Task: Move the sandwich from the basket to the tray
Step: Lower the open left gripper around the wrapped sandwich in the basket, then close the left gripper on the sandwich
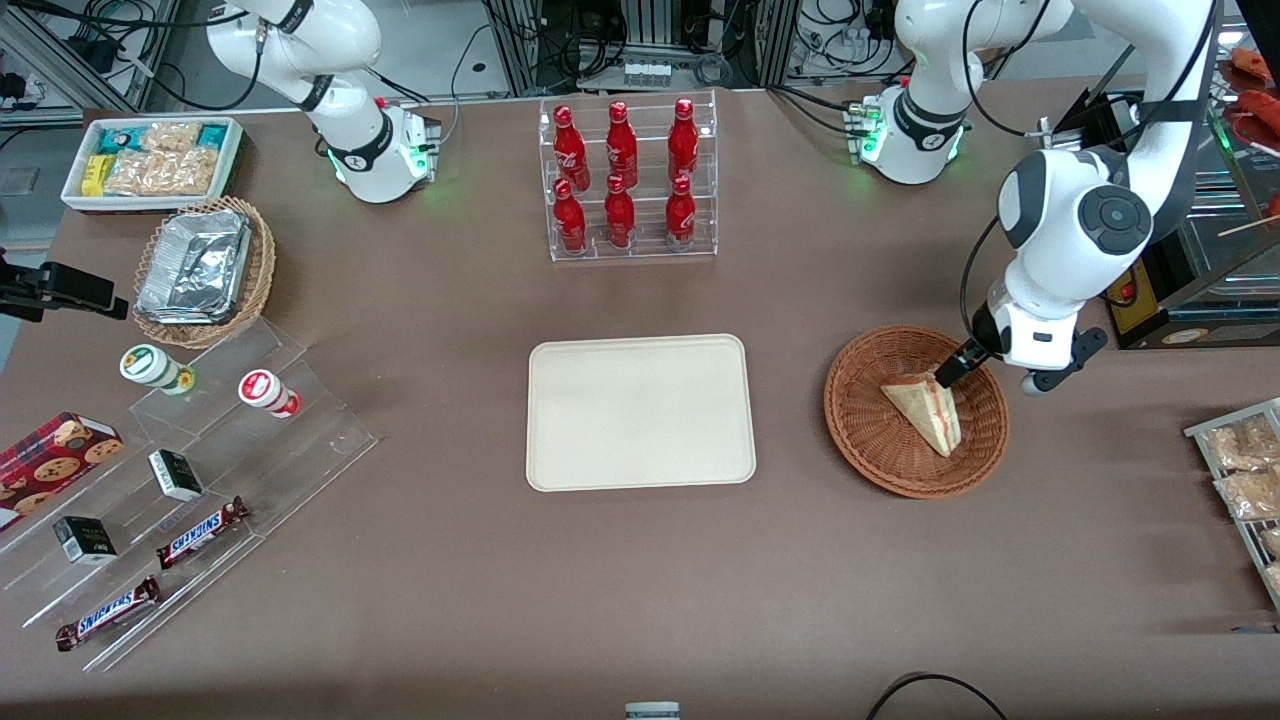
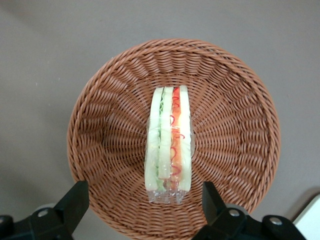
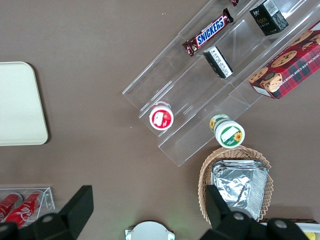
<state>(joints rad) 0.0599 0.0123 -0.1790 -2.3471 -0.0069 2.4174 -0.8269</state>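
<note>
Lying in the basket (image 1: 880,440), the sandwich (image 1: 925,408) is resting on the woven floor with its striped cut edge of red and green filling turned up toward the wrist camera (image 2: 169,142). The basket (image 2: 110,130) is sitting on the brown worktop (image 1: 640,580), toward the working arm's end, just beside the tray (image 1: 640,412) but not touching it. The tray is lying flat and bare, nearer the middle of the worktop.

The end effector (image 1: 950,368) is hovering well above the basket at the sandwich's end farther from the front camera, its dark tip still clear above the bread. In the wrist view its two fingers (image 2: 75,200) are standing spread wide, one on each side of the sandwich's near end, with gaps showing between them and the bread, so they are gripping nothing. The left arm is bending down from its base, its white elbow folded above the basket and the wrist pointing steeply downward.

A clear rack of red bottles (image 1: 625,180) is standing farther from the front camera than the tray.
</note>
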